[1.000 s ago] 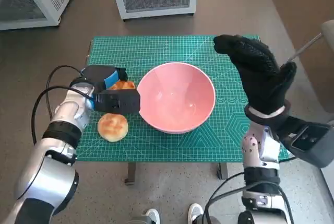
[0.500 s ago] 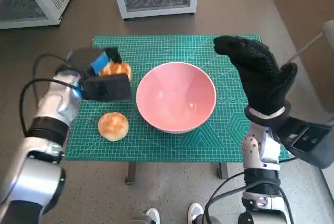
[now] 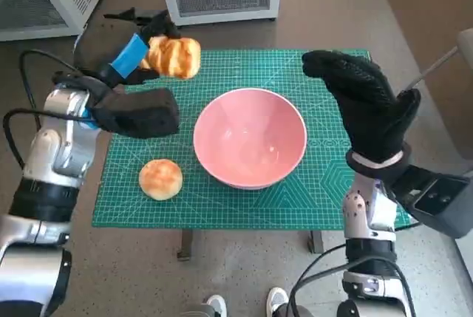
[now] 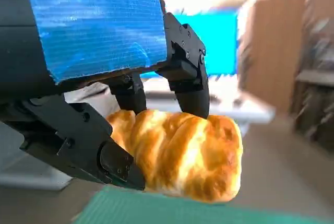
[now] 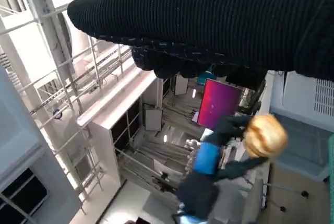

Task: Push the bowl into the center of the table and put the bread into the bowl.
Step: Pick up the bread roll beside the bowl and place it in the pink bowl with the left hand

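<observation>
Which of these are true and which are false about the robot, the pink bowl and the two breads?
1. The blue-taped left hand holds a golden bread loaf up in the air. True.
2. The round pink bowl already has bread inside. False: it is empty.
3. A small round bun lies on the green cutting mat. True.
4. The black-gloved right hand is gripping the bowl. False: it is raised beside the bowl, holding nothing.
</observation>
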{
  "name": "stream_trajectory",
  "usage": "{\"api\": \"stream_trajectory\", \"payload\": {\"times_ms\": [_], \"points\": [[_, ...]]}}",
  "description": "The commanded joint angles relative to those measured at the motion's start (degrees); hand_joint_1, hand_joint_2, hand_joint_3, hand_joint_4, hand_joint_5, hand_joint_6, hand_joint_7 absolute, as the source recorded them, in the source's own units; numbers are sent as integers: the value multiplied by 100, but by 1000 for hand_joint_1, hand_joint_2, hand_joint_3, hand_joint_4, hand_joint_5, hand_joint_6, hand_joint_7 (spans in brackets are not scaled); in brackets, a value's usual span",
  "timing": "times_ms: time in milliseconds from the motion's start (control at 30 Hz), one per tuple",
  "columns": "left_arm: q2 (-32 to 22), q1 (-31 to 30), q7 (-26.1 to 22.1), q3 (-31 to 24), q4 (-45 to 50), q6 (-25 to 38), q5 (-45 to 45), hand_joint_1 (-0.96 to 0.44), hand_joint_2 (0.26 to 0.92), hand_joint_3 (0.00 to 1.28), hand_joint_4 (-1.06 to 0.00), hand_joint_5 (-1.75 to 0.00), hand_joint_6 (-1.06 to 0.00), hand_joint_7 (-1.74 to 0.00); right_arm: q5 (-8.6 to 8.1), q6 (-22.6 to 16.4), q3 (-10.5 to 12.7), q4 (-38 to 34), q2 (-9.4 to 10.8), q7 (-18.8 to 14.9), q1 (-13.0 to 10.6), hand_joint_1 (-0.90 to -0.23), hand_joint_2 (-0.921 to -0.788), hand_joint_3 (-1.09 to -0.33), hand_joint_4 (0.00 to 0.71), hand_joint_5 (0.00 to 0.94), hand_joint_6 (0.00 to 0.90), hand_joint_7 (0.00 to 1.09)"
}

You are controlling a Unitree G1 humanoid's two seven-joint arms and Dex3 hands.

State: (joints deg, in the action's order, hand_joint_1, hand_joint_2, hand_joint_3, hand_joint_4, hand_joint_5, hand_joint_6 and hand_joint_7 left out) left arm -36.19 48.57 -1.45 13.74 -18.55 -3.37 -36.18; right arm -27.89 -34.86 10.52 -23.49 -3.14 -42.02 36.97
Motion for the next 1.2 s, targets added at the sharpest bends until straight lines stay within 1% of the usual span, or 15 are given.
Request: {"api": "stream_trajectory", "payload": {"times_ms": [33,167,267,467,633,767,833,900,933,967,1000,1033,1100,1133,1200], "points": [[71,-321,-214,-211,1104,49,115,1,920,71,-719,-1098,-588,-1241,10,79,-35,7,20,33,-169,-414,-921,-477,251,2,37,609],[186,-438,-506,-233,1649,65,216,1,920,58,-735,-1080,-601,-1227,2,92,-36,28,14,28,-192,-417,-921,-477,251,2,42,613],[281,-475,-685,-213,1857,105,237,1,919,41,-755,-1058,-626,-1203,-7,89,-37,44,9,18,-212,-422,-921,-476,253,3,47,617],[477,-579,-881,-136,2041,68,224,2,919,34,-743,-1055,-654,-1188,-47,155,-43,113,-2,14,-256,-424,-921,-473,257,5,50,617],[644,-608,-924,-46,1857,-128,280,2,920,44,-699,-1103,-667,-1170,-46,183,-48,159,3,27,-292,-424,-921,-470,258,5,51,616],[744,-646,-932,24,1604,-353,364,1,920,88,-650,-1159,-614,-1220,-7,177,-64,193,14,53,-318,-423,-921,-470,258,5,51,616],[780,-670,-1002,56,1473,-451,430,1,921,129,-617,-1210,-551,-1266,5,173,-69,197,13,61,-325,-426,-921,-469,258,5,51,616],[797,-685,-1148,95,1367,-503,497,0,921,183,-552,-1268,-493,-1335,19,172,-74,209,13,77,-335,-430,-921,-468,258,4,52,616],[800,-687,-1223,110,1328,-517,526,-31,883,164,-473,-1005,-422,-1099,23,172,-75,214,12,83,-339,-432,-921,-467,258,4,52,616],[783,-687,-1373,129,1314,-484,564,-43,876,146,-466,-871,-415,-979,17,175,-72,216,8,79,-342,-433,-921,-467,258,4,52,616],[770,-688,-1481,137,1309,-461,591,-66,869,107,-431,-605,-386,-747,13,178,-72,221,6,78,-347,-434,-921,-466,258,4,52,616],[737,-685,-1658,152,1360,-358,603,-80,869,73,-424,-405,-382,-570,4,191,-72,230,6,78,-351,-435,-921,-465,258,4,52,616],[669,-681,-1964,156,1476,-184,617,-102,864,39,-365,-207,-350,-381,-11,219,-75,255,7,86,-361,-436,-921,-464,259,4,52,616],[638,-682,-2092,148,1533,-116,622,-123,858,26,-308,-132,-322,-289,-16,232,-78,270,9,91,-367,-435,-921,-463,258,4,52,616],[587,-658,-2366,129,1630,21,644,-150,850,14,-244,-68,-290,-202,-23,247,-80,284,14,98,-375,-433,-921,-462,259,4,52,616]]}}
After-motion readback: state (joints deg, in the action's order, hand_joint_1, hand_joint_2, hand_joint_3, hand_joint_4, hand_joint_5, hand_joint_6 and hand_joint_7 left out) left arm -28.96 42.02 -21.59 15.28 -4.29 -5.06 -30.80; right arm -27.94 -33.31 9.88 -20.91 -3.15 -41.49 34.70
